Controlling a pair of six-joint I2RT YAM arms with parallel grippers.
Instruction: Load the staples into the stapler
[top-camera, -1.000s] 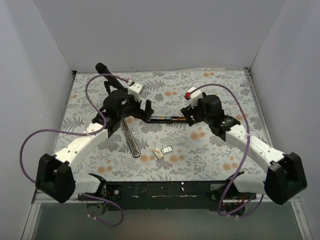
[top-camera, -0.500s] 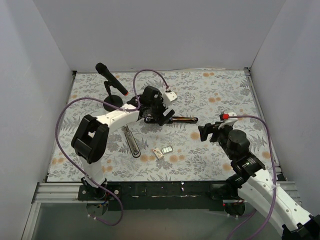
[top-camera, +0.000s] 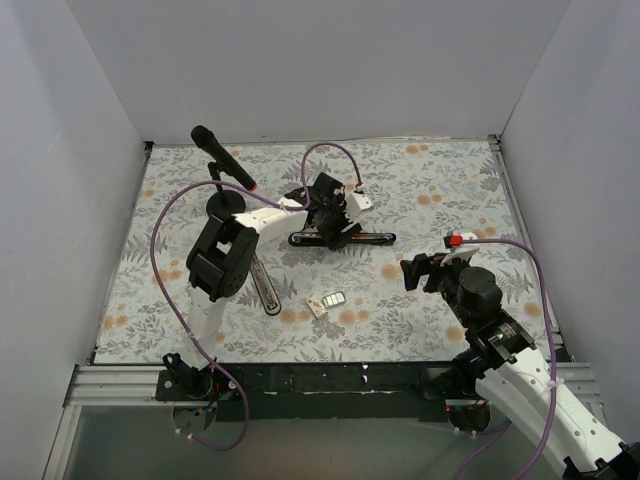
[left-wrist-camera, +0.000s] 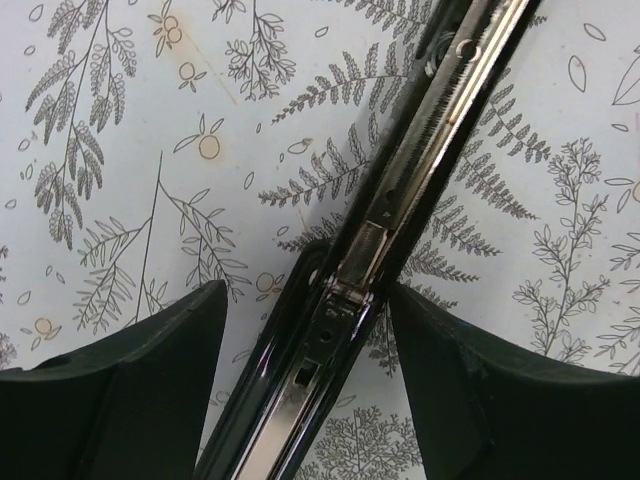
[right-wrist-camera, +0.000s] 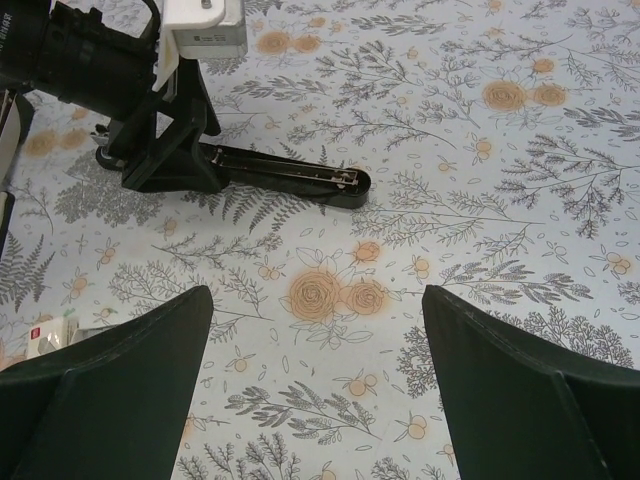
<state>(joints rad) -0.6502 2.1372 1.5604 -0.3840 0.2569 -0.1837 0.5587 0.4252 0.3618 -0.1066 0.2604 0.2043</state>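
The stapler (top-camera: 375, 238) lies flat across the mid table, a long black bar with a silvery rail. In the left wrist view its open rail (left-wrist-camera: 440, 130) runs diagonally. My left gripper (top-camera: 330, 215) is open and straddles the stapler (left-wrist-camera: 305, 300); the right finger is at its edge and the left one is apart. A second long black-and-silver piece (top-camera: 265, 288) lies nearer the front left. The small tan box (top-camera: 318, 306) and the silvery staple block (top-camera: 336, 298) lie at the front middle. My right gripper (top-camera: 412, 270) is open and empty (right-wrist-camera: 318, 300) above the cloth, with the stapler (right-wrist-camera: 290, 172) ahead of it.
A black microphone (top-camera: 222, 158) on a round stand (top-camera: 225, 206) is at the back left. White walls close in the floral cloth on three sides. The box shows at the left edge of the right wrist view (right-wrist-camera: 45, 340).
My left gripper has moved right along the stapler to its middle. My right gripper has pulled back from the stapler's right end to the front right.
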